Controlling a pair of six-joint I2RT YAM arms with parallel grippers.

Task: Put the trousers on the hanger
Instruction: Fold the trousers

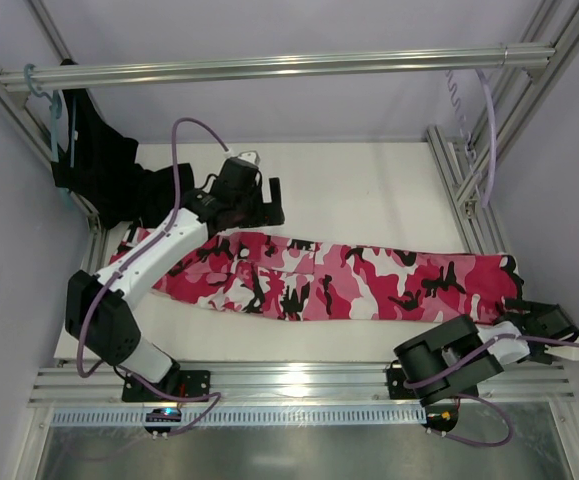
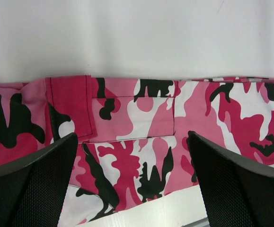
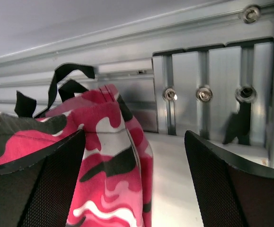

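White bench [image 1: 369, 190] seen from above: the trousers [image 1: 339, 280] lie stretched flat across it, with the waist end near the left end effector [image 1: 275, 205] and the hems near the right end effector [image 1: 541, 322]. In the left wrist view, its fingers [image 2: 32, 184] are spread wide above the camouflage fabric. In the right wrist view, the fingers [image 3: 37, 184] are wide apart, with a bunched hem standing between them, unclamped.

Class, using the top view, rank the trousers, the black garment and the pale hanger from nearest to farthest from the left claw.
1. trousers, directly beneath the left claw.
2. black garment, back left corner.
3. pale hanger, far left, on the top rail.
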